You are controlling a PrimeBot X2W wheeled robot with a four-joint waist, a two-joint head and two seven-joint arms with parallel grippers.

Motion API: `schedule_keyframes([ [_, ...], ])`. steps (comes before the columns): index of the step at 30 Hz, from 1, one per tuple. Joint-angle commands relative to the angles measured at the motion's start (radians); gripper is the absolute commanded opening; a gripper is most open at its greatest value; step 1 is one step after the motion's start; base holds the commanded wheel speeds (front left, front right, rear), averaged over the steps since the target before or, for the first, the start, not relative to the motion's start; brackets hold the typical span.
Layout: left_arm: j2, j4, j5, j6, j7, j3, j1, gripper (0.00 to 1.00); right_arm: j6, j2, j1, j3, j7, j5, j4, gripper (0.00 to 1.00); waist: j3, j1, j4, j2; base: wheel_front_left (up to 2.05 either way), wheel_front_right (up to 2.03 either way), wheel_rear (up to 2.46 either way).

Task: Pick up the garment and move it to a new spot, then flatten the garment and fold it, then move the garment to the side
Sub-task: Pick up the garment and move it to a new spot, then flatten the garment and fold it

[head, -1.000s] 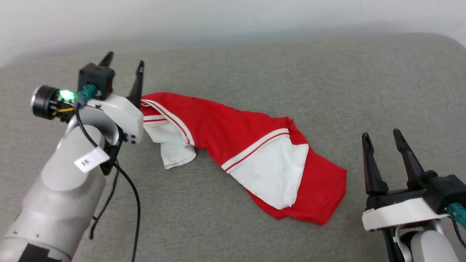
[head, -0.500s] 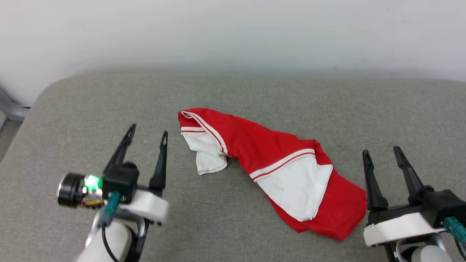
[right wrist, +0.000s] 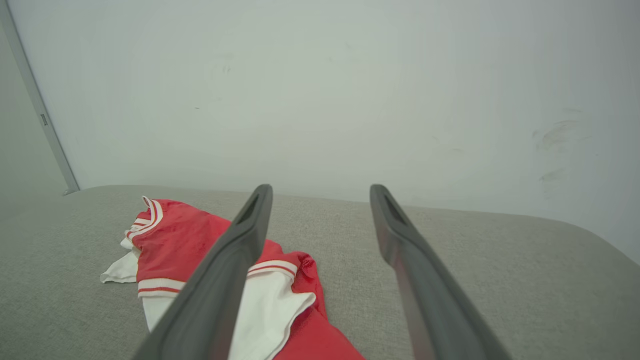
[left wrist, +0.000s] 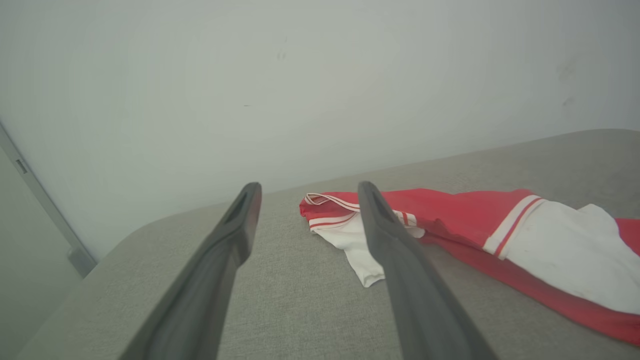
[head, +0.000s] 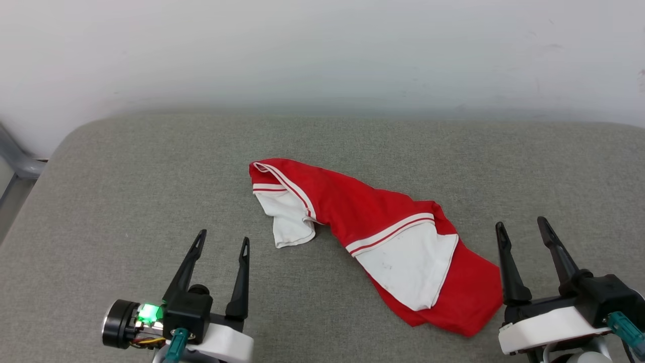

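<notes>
The garment (head: 363,217) lies bunched in a long diagonal strip on the grey cushioned surface (head: 126,201), red with white sleeves and red-white striped trim; its lettering is hidden. It also shows in the left wrist view as the garment (left wrist: 465,220) and in the right wrist view as the garment (right wrist: 180,240). My left gripper (head: 222,241) is open at the lower left, apart from the cloth. My right gripper (head: 521,225) is open at the lower right, just beside the garment's near end. Both hold nothing.
A pale wall (head: 322,50) rises behind the surface. The surface's rounded left corner (head: 65,146) drops off beside a grey frame (head: 15,161). Bare grey cushion stretches left of the garment and behind it.
My left gripper pulled back from the garment's far-left end to the lower left. The camera view shifted, so the garment sits lower and further right. The right gripper stays open.
</notes>
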State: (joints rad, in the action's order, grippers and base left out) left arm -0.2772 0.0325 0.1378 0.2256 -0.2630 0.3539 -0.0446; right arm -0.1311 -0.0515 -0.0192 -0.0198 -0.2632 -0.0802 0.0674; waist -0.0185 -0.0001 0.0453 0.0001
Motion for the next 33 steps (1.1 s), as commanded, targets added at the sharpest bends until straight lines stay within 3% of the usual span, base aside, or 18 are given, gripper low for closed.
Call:
schedule_keyframes([
  [1, 0.006, -0.006, -0.004, -0.008, -0.003, 0.0, 0.008, 1.0, 0.001, 0.002, 0.01, 0.004, -0.002, -0.005, -0.001, 1.0, -0.002, 0.0001, 0.0, -0.0001, 0.0, 0.0, 0.0],
  [10, 0.047, 0.012, -0.048, -0.062, -0.003, -0.035, 0.007, 1.0, 0.001, 0.002, 0.002, 0.014, -0.002, -0.044, 0.025, 1.0, -0.017, 0.0001, 0.0, -0.0001, 0.0, 0.0, 0.0],
  [15, 0.057, 0.012, -0.058, -0.074, -0.003, -0.061, -0.004, 1.0, 0.001, 0.002, -0.032, 0.077, 0.044, 0.001, 0.068, 1.0, -0.034, 0.0001, 0.013, -0.0001, 0.0, 0.0, 0.0],
  [19, 0.073, 0.01, -0.067, -0.084, -0.002, -0.075, -0.015, 1.0, 0.001, -0.033, -0.077, 0.189, 0.223, 0.016, 0.045, 1.0, -0.058, 0.0001, 0.029, -0.0001, 0.0, 0.0, 0.0],
  [23, 0.09, 0.011, -0.074, -0.093, -0.003, -0.083, -0.028, 1.0, 0.001, -0.103, -0.142, 0.327, 0.472, -0.026, -0.008, 1.0, -0.085, 0.0001, 0.051, -0.0001, 0.0, 0.0, 0.0],
  [28, 0.116, 0.016, -0.083, -0.107, -0.003, -0.087, -0.046, 1.0, 0.001, -0.151, -0.212, 0.418, 0.751, -0.078, -0.051, 1.0, -0.114, 0.0001, 0.095, -0.0001, 0.0, 0.0, 0.0],
  [33, 0.138, 0.027, -0.094, -0.116, -0.003, -0.087, -0.059, 1.0, 0.001, -0.176, -0.267, 0.465, 0.89, -0.078, -0.031, 1.0, -0.14, 0.0001, 0.151, -0.0001, 0.0, 0.0, 0.0],
])
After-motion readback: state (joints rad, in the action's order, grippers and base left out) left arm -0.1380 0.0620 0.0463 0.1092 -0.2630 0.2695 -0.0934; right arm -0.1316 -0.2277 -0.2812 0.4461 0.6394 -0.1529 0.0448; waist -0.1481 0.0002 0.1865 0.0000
